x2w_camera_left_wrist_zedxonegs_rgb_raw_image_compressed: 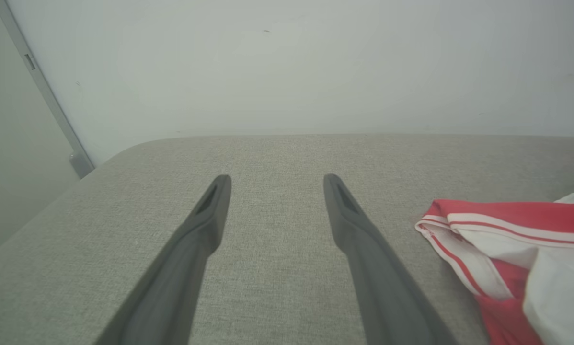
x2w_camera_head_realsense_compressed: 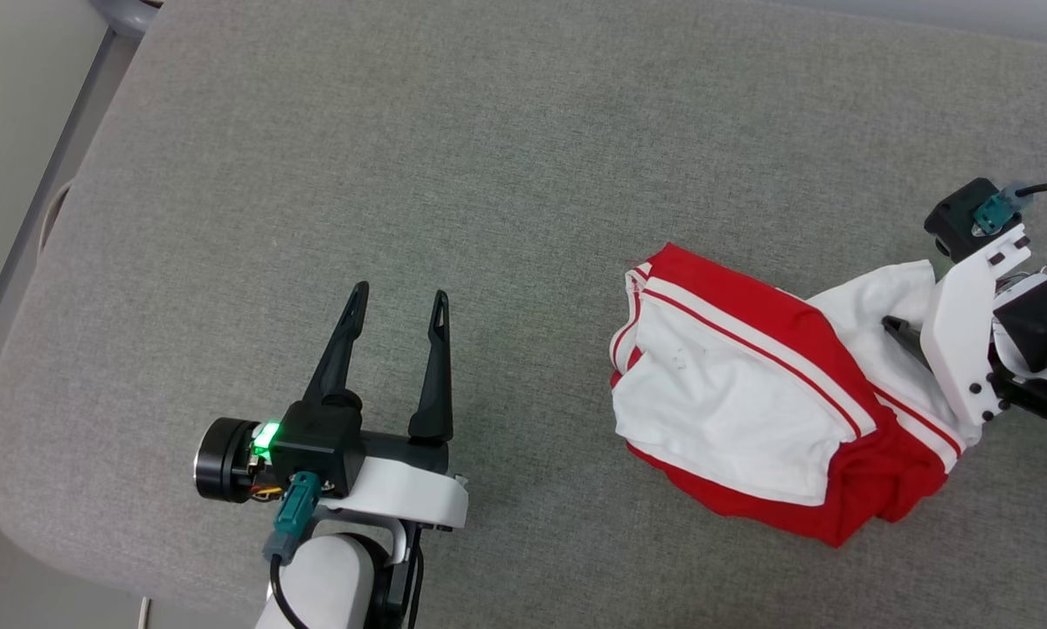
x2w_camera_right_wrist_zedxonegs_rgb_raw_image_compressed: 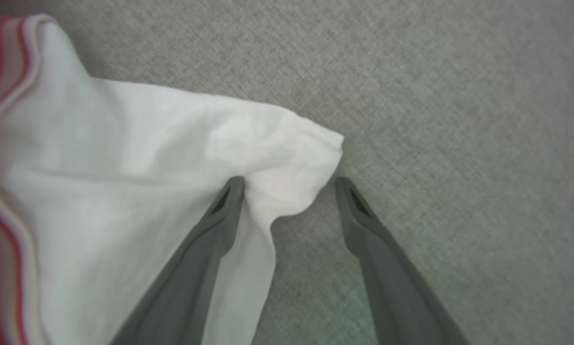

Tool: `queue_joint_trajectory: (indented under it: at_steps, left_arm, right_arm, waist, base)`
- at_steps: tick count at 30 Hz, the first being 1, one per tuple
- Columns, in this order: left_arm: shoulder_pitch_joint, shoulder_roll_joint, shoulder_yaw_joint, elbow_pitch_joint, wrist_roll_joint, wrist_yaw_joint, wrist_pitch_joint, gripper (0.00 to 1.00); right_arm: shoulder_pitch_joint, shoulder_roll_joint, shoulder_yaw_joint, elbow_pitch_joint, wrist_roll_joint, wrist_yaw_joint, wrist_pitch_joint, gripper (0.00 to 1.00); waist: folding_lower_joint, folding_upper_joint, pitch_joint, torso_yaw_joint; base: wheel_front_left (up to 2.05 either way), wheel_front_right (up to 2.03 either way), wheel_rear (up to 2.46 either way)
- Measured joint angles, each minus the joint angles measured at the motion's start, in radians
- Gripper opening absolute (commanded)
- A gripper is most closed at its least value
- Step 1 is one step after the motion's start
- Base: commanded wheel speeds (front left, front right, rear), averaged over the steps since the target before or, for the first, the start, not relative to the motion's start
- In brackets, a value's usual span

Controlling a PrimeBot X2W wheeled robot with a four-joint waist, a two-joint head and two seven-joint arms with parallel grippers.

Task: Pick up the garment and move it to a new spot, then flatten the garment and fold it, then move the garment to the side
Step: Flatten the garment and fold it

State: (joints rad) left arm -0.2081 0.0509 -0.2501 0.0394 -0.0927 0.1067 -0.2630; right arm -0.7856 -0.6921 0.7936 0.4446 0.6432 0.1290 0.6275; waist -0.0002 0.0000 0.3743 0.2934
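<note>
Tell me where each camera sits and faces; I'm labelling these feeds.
Head view: on the head, looking down at the grey cushion; shows the open left gripper and the right arm at the garment.
Left wrist view: on that wrist, looking along its fingers across the cushion to a pale wall.
Right wrist view: on that wrist, looking down past the open right gripper, astride a white fold.
All three share garment and cushion.

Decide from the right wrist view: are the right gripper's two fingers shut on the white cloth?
No: the right gripper has its fingers wide apart, with a corner of the garment lying between them, not pinched.
</note>
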Motion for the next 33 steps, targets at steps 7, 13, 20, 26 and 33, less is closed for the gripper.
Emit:
queue_joint_trajectory:
  at_steps: [7,13,20,26,33]
  left_arm:
    - [0.000,0.000,0.002,0.012,0.000,0.003,0.000,1.00]
    - [0.012,0.000,0.010,0.027,0.002,-0.001,0.000,1.00]
    - [0.066,0.000,0.035,0.039,0.019,-0.010,0.000,1.00]
    - [0.112,0.000,0.061,0.034,0.028,-0.019,0.000,1.00]
    - [0.136,-0.001,0.068,0.033,0.028,-0.028,0.000,1.00]
  right_arm:
    - [-0.036,0.011,0.084,0.037,0.035,0.001,-0.113,0.00]
    - [-0.057,0.044,0.095,0.046,0.044,0.002,-0.266,0.00]
    - [-0.059,0.045,0.082,-0.061,0.016,0.002,-0.413,0.00]
    - [0.026,0.009,-0.030,-0.209,-0.013,0.002,-0.464,0.00]
    - [0.225,0.004,-0.288,-0.331,-0.051,0.002,-0.442,0.00]
  waist:
    - [0.0001,0.0000,-0.015,-0.017]
    - [0.0003,0.0000,-0.064,-0.037]
    - [0.0002,0.0000,-0.147,-0.065]
    - [0.0002,0.0000,-0.200,-0.108]
    - [0.0001,0.0000,-0.240,-0.166]
  base:
    - [0.00,0.00,0.00]
    - [0.00,0.00,0.00]
    - [0.00,0.00,0.00]
    - [0.00,0.00,0.00]
    - [0.00,0.00,0.00]
